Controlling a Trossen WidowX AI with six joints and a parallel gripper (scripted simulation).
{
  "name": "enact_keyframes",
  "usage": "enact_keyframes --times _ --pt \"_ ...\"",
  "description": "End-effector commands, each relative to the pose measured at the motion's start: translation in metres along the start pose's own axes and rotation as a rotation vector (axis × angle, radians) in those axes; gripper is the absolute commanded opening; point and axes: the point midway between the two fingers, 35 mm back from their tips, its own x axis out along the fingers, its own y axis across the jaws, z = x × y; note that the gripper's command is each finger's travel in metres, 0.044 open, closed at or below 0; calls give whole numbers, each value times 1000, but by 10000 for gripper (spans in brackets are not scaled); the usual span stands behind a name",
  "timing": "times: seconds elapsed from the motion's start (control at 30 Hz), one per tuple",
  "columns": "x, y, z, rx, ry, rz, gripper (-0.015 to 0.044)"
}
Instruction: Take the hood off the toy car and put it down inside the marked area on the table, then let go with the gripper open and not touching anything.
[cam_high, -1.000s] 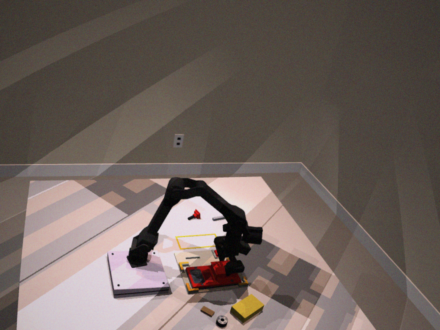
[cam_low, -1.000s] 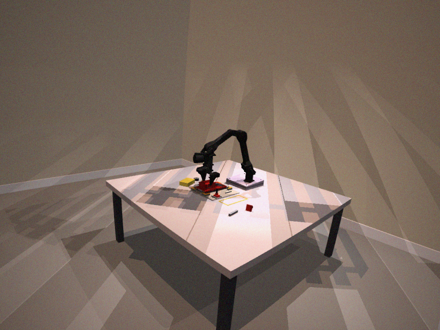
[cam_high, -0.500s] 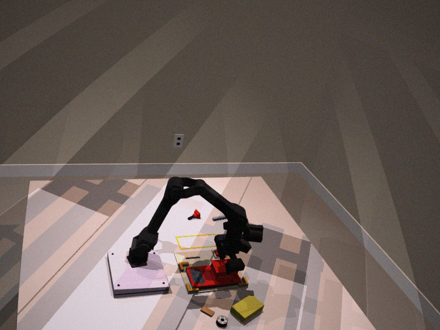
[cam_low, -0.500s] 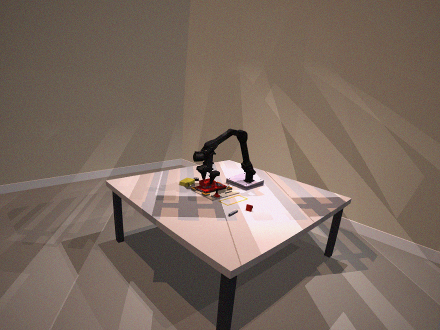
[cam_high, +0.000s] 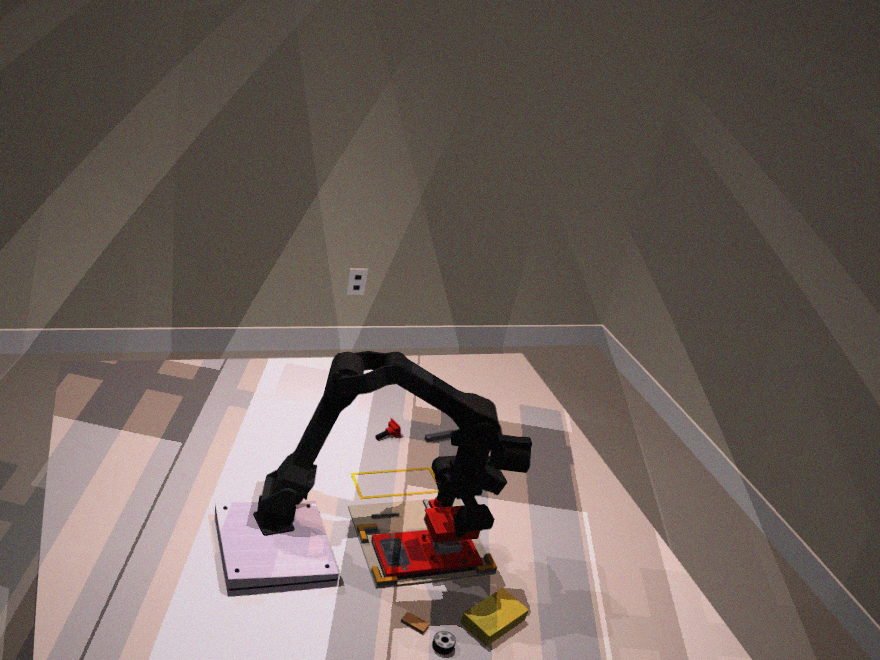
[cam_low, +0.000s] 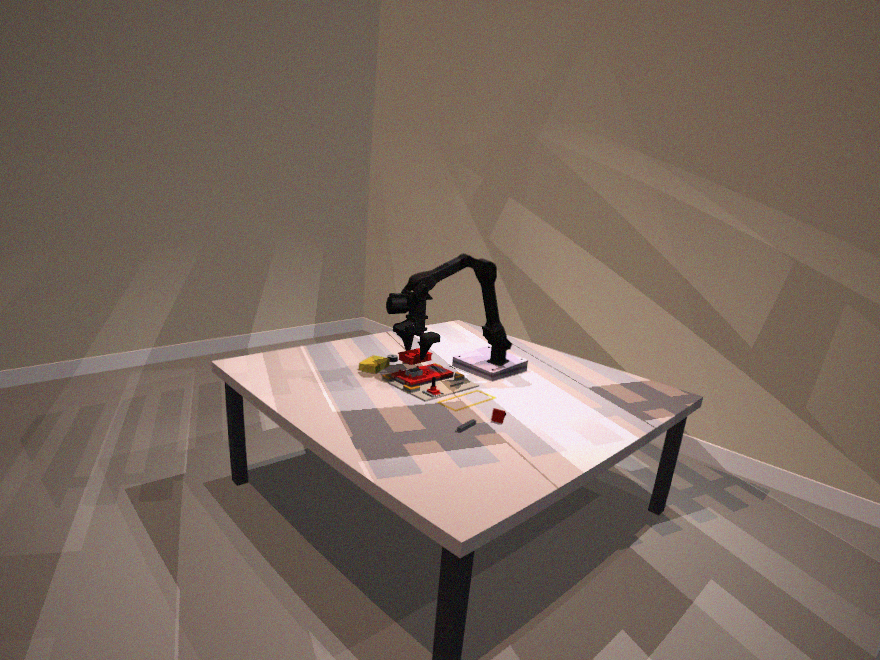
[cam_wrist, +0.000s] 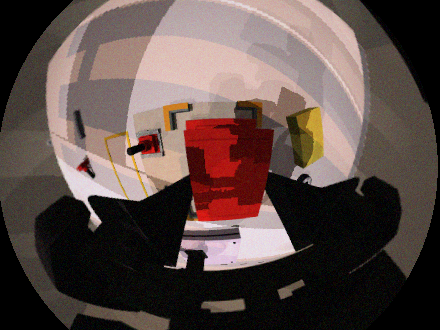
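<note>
My claw (cam_high: 454, 517) clamped on red hood (cam_high: 442, 516), raised above car (cam_high: 419, 553), yellow marked area (cam_high: 393, 482) just beside on tabletop (cam_high: 184, 603), yellow block (cam_high: 495, 615) near.

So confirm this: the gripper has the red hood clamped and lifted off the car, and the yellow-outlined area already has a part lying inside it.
Not quite. The gripper does hold the red hood above the car, but the top view shows nothing lying inside the yellow-outlined area.
</note>
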Motion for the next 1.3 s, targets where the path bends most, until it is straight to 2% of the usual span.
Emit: enact_keyframes --times 0.0,0.17,1.27 --pt "-16 0 1 -5 -10 -3 0" --pt "-12 6 2 0 -8 -2 0" --pt "-17 144 -1 -2 -8 8 0"
